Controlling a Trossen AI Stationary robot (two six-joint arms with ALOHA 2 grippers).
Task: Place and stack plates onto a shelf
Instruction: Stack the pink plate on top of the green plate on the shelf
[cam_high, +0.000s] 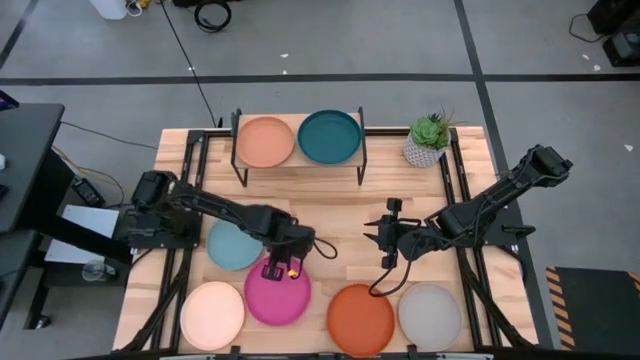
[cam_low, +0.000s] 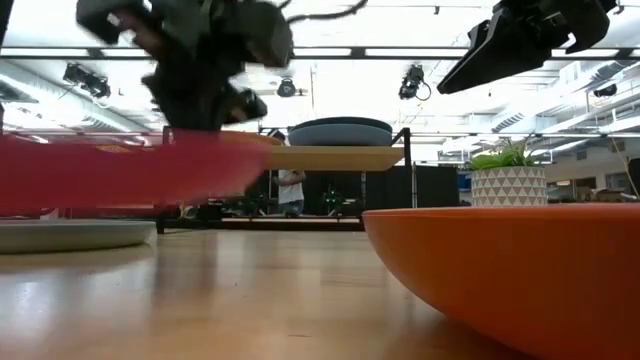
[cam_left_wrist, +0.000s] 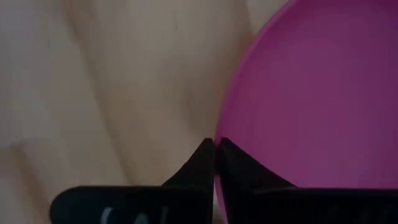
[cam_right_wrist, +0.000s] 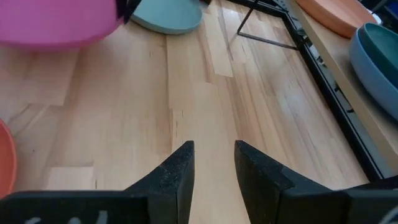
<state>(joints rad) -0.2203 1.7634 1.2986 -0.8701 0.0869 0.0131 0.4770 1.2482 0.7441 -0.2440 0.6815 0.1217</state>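
My left gripper (cam_high: 280, 264) is shut on the pink plate (cam_high: 277, 292) near the table's middle. In the low view the pink plate (cam_low: 120, 170) is off the table. My right gripper (cam_high: 388, 236) hangs open over bare wood right of centre, touching nothing; in its own view the right gripper (cam_right_wrist: 213, 158) shows its gap. The shelf (cam_high: 298, 163) stands at the far edge with the tan plate (cam_high: 265, 141) and the dark teal plate (cam_high: 329, 136) side by side on its top. No bright blue plate shows. My left gripper pinches the pink plate's rim (cam_left_wrist: 221, 138) between its two fingers, on the plate's far edge (cam_high: 279, 270). The fingers (cam_left_wrist: 200, 163) come from above, slanting down. The plate is lifted clear of the table and sits roughly level in the low view.
The light teal plate (cam_high: 232, 246) lies just left of the held plate. Along the near edge lie the cream plate (cam_high: 212, 315), the orange plate (cam_high: 360, 318) and the grey plate (cam_high: 430, 315). A potted plant (cam_high: 428, 140) stands right of the shelf. Bare wood lies between the grippers and the shelf.
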